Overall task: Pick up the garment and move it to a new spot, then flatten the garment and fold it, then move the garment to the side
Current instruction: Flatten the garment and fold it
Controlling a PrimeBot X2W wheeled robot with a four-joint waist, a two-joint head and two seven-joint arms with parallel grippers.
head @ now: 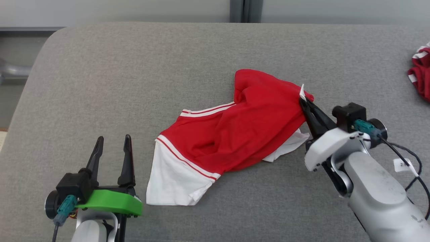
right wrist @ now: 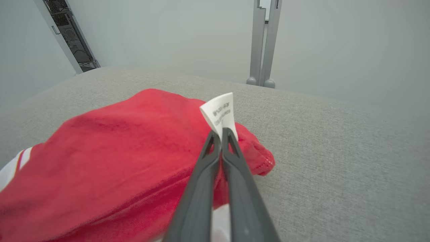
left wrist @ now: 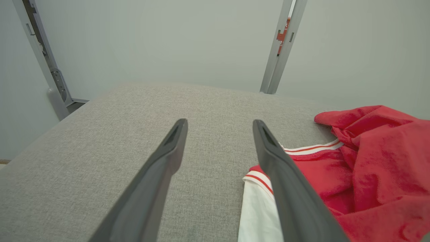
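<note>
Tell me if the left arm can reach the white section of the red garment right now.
Probably yes. The left gripper sits open just beside the white section, with only bare grey surface between them; the right gripper grips the garment at its far edge.

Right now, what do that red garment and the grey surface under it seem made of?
The red garment: likely soft knit fabric, matte; it drapes in loose folds. The grey surface: seemingly coarse woven upholstery, matte; its speckled weave shows close up.
</note>
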